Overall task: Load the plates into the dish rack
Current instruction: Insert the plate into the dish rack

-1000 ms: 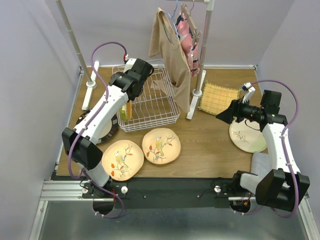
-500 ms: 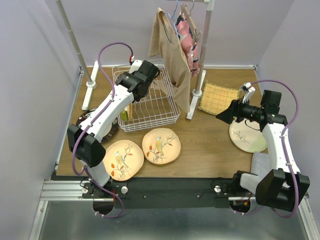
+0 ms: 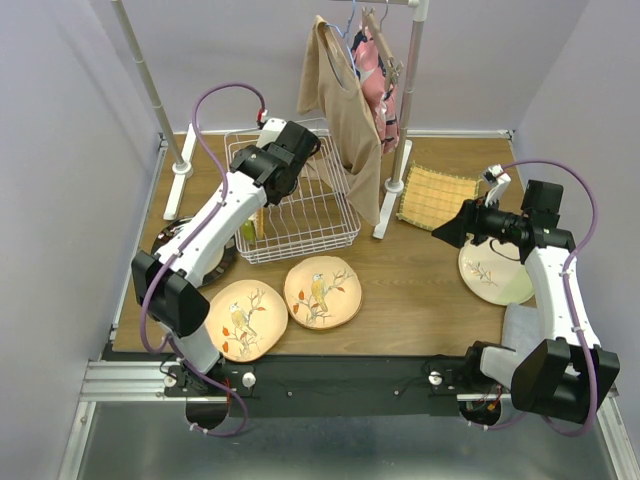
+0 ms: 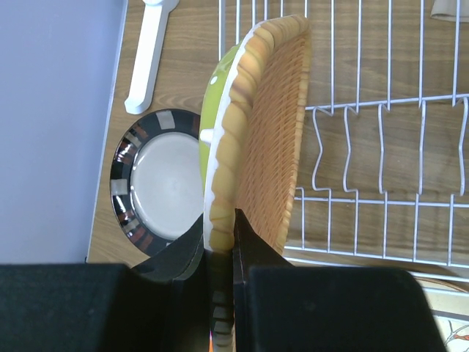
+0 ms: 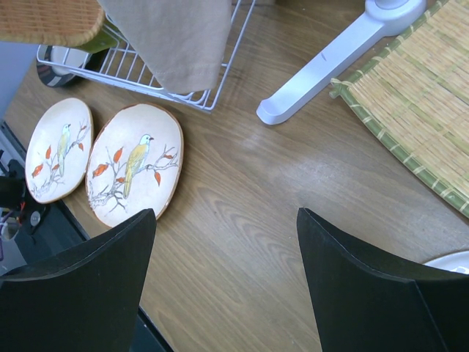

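Left arm [image 3: 215, 215] over dish rack [image 3: 310, 215]; orange plate [image 3: 259, 222] upright at rack's left end. Two bird plates [image 3: 245, 320] flat, side by side, near front edge.

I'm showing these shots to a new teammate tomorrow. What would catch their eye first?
Most likely the orange woven plate, pinched on edge by the left gripper at the left end of the white dish rack, with its other face lime. Next, the two bird-painted plates lying flat in front of the rack, and the clothes hanging over its right side.
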